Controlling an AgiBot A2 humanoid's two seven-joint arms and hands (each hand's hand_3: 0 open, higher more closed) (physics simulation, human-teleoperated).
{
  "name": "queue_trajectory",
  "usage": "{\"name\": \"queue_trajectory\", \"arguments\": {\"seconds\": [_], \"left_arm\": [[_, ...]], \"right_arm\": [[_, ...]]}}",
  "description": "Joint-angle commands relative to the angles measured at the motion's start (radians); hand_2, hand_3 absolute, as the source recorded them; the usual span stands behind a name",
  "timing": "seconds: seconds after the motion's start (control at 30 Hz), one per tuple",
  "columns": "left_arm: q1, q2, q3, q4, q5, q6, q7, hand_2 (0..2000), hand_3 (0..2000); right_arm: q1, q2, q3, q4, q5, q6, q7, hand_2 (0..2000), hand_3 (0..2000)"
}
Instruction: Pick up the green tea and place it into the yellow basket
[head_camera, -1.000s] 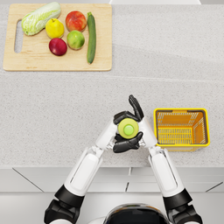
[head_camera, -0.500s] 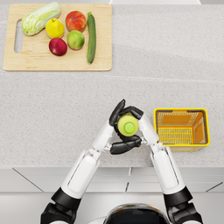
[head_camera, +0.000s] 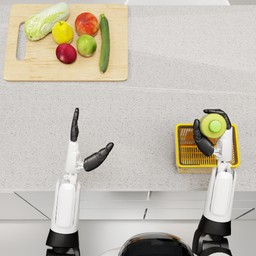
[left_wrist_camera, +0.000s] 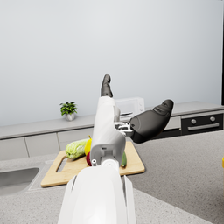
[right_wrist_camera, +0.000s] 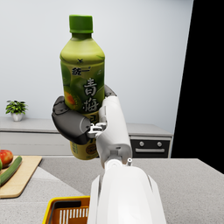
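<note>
My right hand (head_camera: 206, 138) grips the green tea (head_camera: 213, 125), a green bottle with a green cap, and holds it upright over the yellow basket (head_camera: 186, 161) at the counter's front right. In the right wrist view the green tea (right_wrist_camera: 83, 74) stands tall in my right hand (right_wrist_camera: 73, 124), with the yellow basket (right_wrist_camera: 70, 209) just below. My left hand (head_camera: 86, 150) hangs over the bare counter at the front left, fingers spread and nothing in it. The left wrist view shows my left hand (left_wrist_camera: 140, 120) open too.
A wooden cutting board (head_camera: 65, 75) lies at the back left with a cabbage (head_camera: 46, 20), several fruits and a cucumber (head_camera: 104, 42) on it. The counter's front edge (head_camera: 128, 190) runs just before both arms.
My right hand has carried the green tea from the middle of the counter rightward over the basket. The left hand let go of the bottle and drew back to the left.
</note>
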Motion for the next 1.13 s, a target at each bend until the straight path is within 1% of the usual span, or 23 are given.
{"name": "queue_trajectory", "arguments": {"seconds": [0.03, 0.07, 0.1, 0.17, 0.2, 0.23, 0.27, 0.3, 0.33, 0.37, 0.4, 0.47, 0.53, 0.63, 0.7, 0.77, 0.8, 0.93, 1.13], "left_arm": [[0.01, 0.003, -0.036, -0.003, 0.0, 0.0, 0.0, 0, 0], [0.01, 0.005, -0.037, -0.003, 0.0, 0.0, 0.0, 0, 0], [0.009, 0.006, -0.038, -0.003, 0.0, 0.0, 0.0, 0, 0], [0.007, 0.009, -0.039, -0.002, 0.0, 0.0, 0.0, 0, 0], [0.005, 0.01, -0.036, -0.001, 0.0, 0.0, 0.0, 0, 0], [0.005, 0.012, -0.037, -0.001, 0.0, 0.0, 0.0, 0, 0], [0.012, 0.014, -0.037, 0.009, 0.0, 0.0, 0.0, 0, 0], [0.018, 0.016, -0.042, 0.013, 0.0, 0.0, 0.0, 0, 0], [0.028, 0.019, -0.044, 0.013, 0.0, 0.0, 0.0, 0, 0], [0.047, 0.023, -0.049, 0.023, 0.0, 0.0, 0.0, 0, 0], [0.063, 0.026, -0.05, 0.028, 0.0, 0.0, 0.0, 0, 0], [0.118, 0.034, -0.06, 0.05, 0.0, 0.0, 0.0, 0, 0], [0.192, 0.037, -0.083, 0.085, 0.0, 0.0, 0.0, 0, 0], [0.279, 0.01, -0.159, 0.153, 0.0, 0.0, 0.0, 0, 0], [0.281, 0.006, -0.212, 0.179, 0.0, 0.0, 0.0, 0, 0], [0.251, 0.015, -0.259, 0.184, 0.0, 0.0, 0.0, 0, 0], [0.238, 0.017, -0.201, 0.163, 0.0, 0.0, 0.0, 0, 0], [0.236, 0.019, -0.243, 0.181, -0.001, 0.0, 0.0, 0, 0], [0.235, 0.019, -0.256, 0.186, -0.001, 0.0, 0.0, 0, 0]], "right_arm": [[-0.011, -0.001, -0.057, -0.035, 0.0, 0.022, -0.068, 2000, 2000], [-0.013, 0.0, -0.059, -0.067, 0.0, 0.049, -0.145, 2000, 2000], [-0.015, 0.001, -0.057, -0.1, 0.001, 0.081, -0.201, 2000, 2000], [-0.009, 0.004, -0.048, -0.172, 0.0, 0.098, -0.262, 2000, 2000], [-0.002, 0.007, -0.041, -0.191, 0.0, 0.122, -0.281, 639, 1673], [-0.002, 0.008, -0.032, -0.197, 0.001, 0.13, -0.299, 0, 1347], [-0.003, 0.008, -0.017, -0.192, 0.0, 0.115, -0.309, 0, 1020], [-0.012, 0.007, -0.007, -0.17, 0.0, 0.071, -0.271, 0, 693], [-0.013, 0.007, 0.001, -0.149, 0.0, 0.016, -0.189, 0, 367], [-0.007, 0.009, 0.005, -0.116, 0.0, -0.023, -0.131, 0, 40], [0.003, 0.011, 0.006, -0.084, 0.0, -0.051, -0.09, 0, 0], [0.028, 0.02, 0.012, -0.026, 0.0, -0.086, -0.038, 0, 0], [0.071, 0.033, 0.017, 0.009, 0.0, -0.104, -0.012, 0, 0], [0.113, 0.045, -0.022, -0.004, 0.0, -0.116, 0.006, 0, 0], [0.11, 0.047, -0.048, -0.012, 0.0, -0.119, 0.011, 0, 0], [0.1, 0.046, -0.052, -0.016, 0.0, -0.121, 0.013, 0, 0], [0.093, 0.045, -0.04, -0.032, 0.0, -0.121, 0.014, 0, 0], [0.079, 0.043, -0.039, -0.031, 0.0, -0.122, 0.016, 0, 0], [0.077, 0.043, -0.039, -0.035, 0.0, -0.123, 0.016, 0, 0]]}}
